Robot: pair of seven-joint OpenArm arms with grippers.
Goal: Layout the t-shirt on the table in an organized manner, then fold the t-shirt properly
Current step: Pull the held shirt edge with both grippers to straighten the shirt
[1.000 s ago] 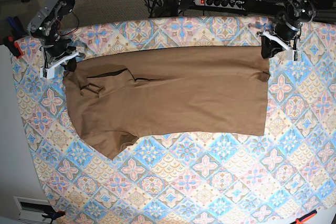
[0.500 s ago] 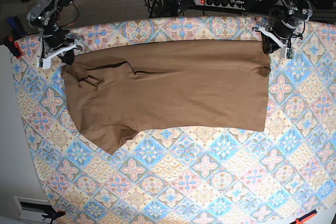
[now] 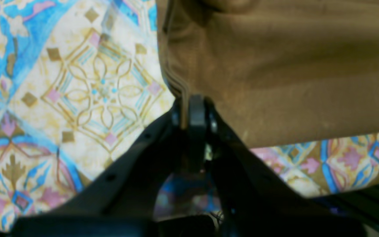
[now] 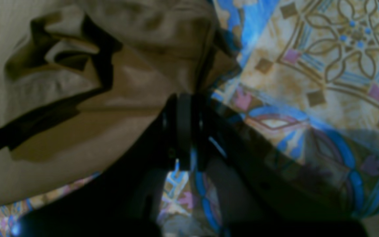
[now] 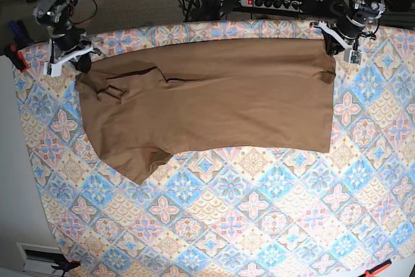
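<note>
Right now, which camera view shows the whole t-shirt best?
The base view: the t-shirt lies spread across the table, every edge visible. The left wrist view shows only a pinched hem corner; the right wrist view shows crumpled folds near the collar.

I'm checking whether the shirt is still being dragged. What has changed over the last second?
Both arms pulled the plain tan-brown cotton t-shirt toward the table's far edge: the left gripper and right gripper moved that way, carrying the top edge with them, and the whole shirt slid along. Both grips stayed shut on the fabric; the shirt's shape and the diamond-tiled table cloth are unchanged.
</note>
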